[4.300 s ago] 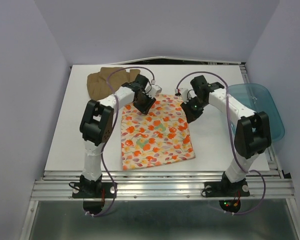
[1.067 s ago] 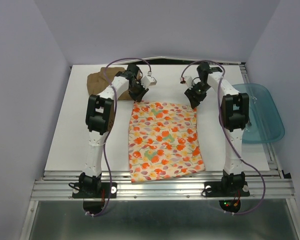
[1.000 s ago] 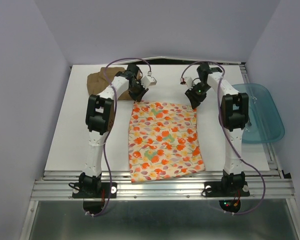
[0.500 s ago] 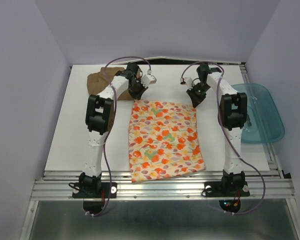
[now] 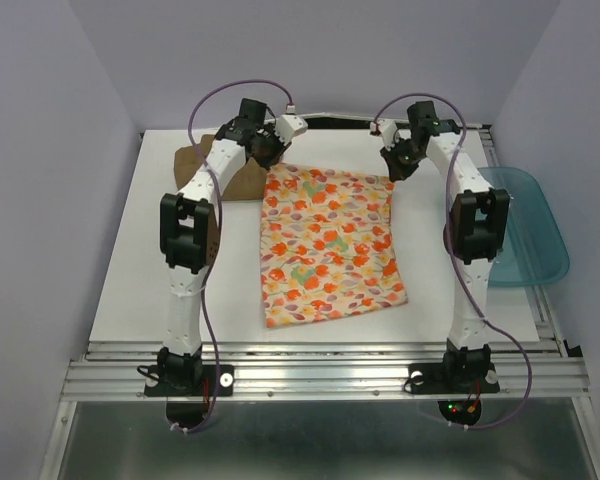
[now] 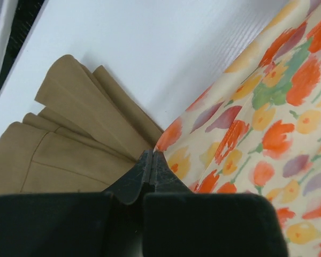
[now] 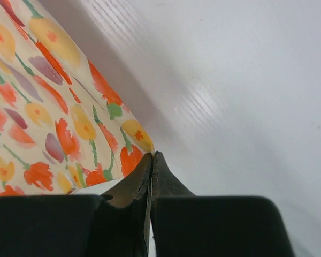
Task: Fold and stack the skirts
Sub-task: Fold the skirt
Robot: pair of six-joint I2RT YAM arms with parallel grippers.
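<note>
The cream skirt (image 5: 330,245) with the orange, red and purple leaf print lies in the middle of the white table (image 5: 140,270), its far edge raised. My left gripper (image 5: 271,152) is shut on its far left corner, and my right gripper (image 5: 396,166) is shut on its far right corner. In the left wrist view the fingertips (image 6: 151,156) pinch the printed cloth (image 6: 267,123) right beside the tan-brown skirt (image 6: 69,139). In the right wrist view the closed tips (image 7: 152,156) hold the printed corner (image 7: 53,107) above bare table. The tan skirt (image 5: 192,165) sits at the far left, partly behind my left arm.
A translucent teal tub (image 5: 528,225) rests at the table's right edge, close to my right arm. Purple cables loop above both wrists. The enclosure walls stand close on the left, right and back.
Both grippers have shut on the printed skirt's far corners and moved toward the back wall, the left one also rising. The skirt's far edge has lifted and its near edge has slid away from me.
</note>
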